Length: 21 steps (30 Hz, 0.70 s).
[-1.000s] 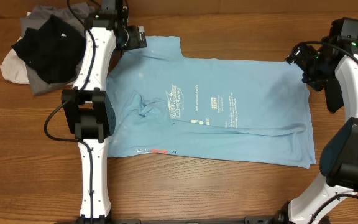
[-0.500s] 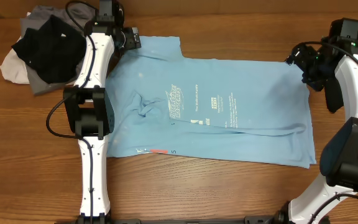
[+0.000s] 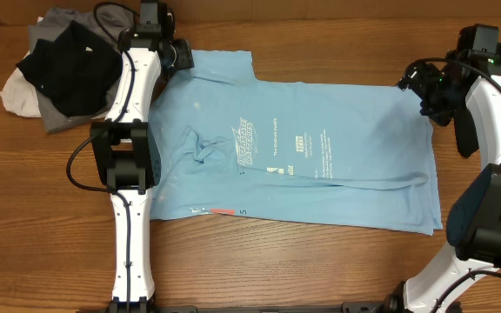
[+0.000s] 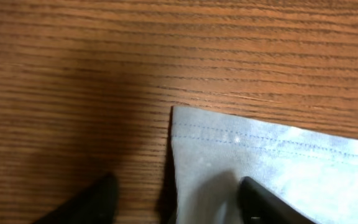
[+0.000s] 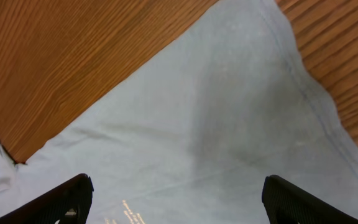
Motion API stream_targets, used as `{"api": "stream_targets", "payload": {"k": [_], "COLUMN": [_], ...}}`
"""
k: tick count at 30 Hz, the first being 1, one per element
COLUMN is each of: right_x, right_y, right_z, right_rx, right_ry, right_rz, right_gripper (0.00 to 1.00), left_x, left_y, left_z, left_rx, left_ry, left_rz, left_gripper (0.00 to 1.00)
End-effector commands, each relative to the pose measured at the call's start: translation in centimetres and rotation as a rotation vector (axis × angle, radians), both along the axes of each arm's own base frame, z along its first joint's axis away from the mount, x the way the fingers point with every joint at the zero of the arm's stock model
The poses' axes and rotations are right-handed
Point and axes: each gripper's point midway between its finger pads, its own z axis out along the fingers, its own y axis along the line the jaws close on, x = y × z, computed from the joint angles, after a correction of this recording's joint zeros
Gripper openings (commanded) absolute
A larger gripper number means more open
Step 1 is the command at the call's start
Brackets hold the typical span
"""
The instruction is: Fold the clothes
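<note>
On the worktop [image 3: 277, 269] the blue shirt [image 3: 294, 152] lies flat, long axis side to side, its far left corner between the left hand [image 4: 178, 180] fingers, far right corner under the right hand [image 5: 178, 180], both spread open, empty.

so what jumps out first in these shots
A sky-blue T-shirt lies spread across the middle of the wooden table, lettering up. A heap of black, grey and off-white clothes sits at the far left. The left gripper and right gripper, both open, hang over the shirt's far corners.
</note>
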Motion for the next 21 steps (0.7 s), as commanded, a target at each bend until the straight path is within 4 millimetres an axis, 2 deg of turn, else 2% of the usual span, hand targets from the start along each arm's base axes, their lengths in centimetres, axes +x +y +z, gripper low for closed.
{"api": "stream_targets", "payload": {"k": [1,4,8,11,13,17,21], "right_x": [0.3,0.7,2.3,3.2,3.3,4.0,5.0], "right_y": [-0.6,-1.5,-3.5,-3.5,-3.9,-5.1,-5.3], "right_z": [0.4,0.5,1.3,1.7,1.1,-1.8,-4.3], "right_rx": [-0.06,-0.12,-0.225,-0.26,-0.285,-0.315,-0.299], "right_ry": [-0.018,-0.033,-0.094,-0.137,-0.123,-0.083,-0.053], "right_rz": [0.028,0.045,0.002,0.078,0.086,0.057,0.07], "right_gripper": [0.91,0.91,0.92,0.96,0.96,0.96,0.96], "left_x": [0.1,0.1,0.2,0.4,0.4,0.4,0.5], "left_y": [-0.6,-0.7,-0.8,-0.9,-1.1,-1.7,-2.3], "left_z": [-1.0,-1.0,-1.0,-0.9,-0.8,-0.8,-0.7], "left_rx": [0.02,0.023,0.028,0.029,0.029,0.03,0.029], "left_ry": [0.006,0.005,0.0,-0.012,-0.014,-0.015,-0.025], "left_rz": [-0.046,-0.049,-0.052,-0.053,-0.056,-0.065,-0.074], "left_gripper": [0.53,0.37,0.06,0.04,0.04,0.04,0.04]}}
